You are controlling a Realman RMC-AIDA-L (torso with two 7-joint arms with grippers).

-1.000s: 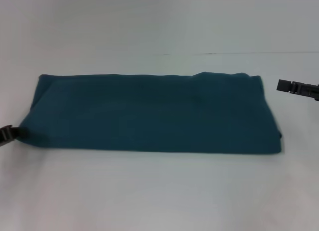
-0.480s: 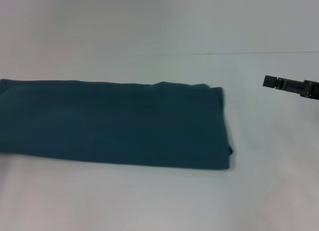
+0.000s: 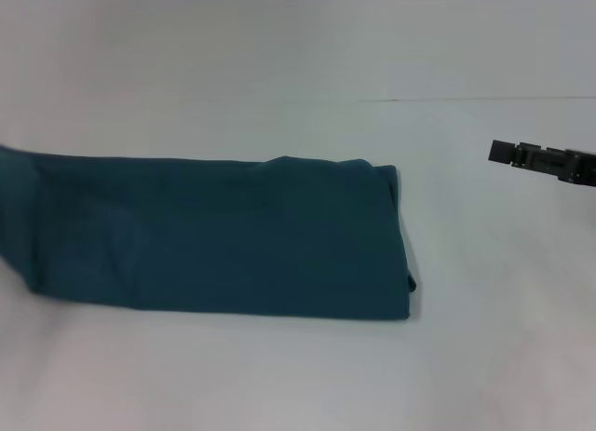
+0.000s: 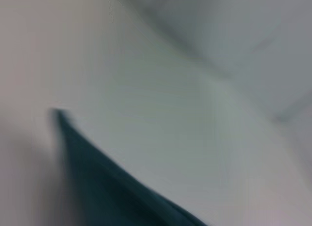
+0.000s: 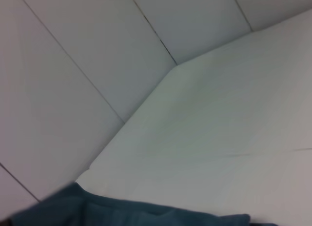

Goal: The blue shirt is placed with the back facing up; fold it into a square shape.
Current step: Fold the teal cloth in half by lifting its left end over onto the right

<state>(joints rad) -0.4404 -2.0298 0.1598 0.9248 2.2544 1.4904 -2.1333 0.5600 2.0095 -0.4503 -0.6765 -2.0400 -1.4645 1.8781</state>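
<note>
Teal-blue fabric, the blue shirt [image 3: 214, 234], is a long band on the white counter [image 3: 298, 375], its 9 o'clock end lifted by the left gripper, already folded narrow, plain side up, no lettering seen. Its long axis runs 9 to 3 o'clock across the head view; the 9 o'clock end is cut off by the picture edge, the 3 o'clock end is a stacked fold edge near centre. The right gripper [image 3: 503, 153] is held off the cloth, well apart at 3 o'clock of that free end and slightly toward 12; whether its jaws are open or closed cannot be told. The left gripper is not seen in the head view; only a blurred shirt corner [image 4: 97, 177] shows in its wrist view. By judgement, the right arm is the nearer to the visible end, so a 3-to-9 fold would be started there.
</note>
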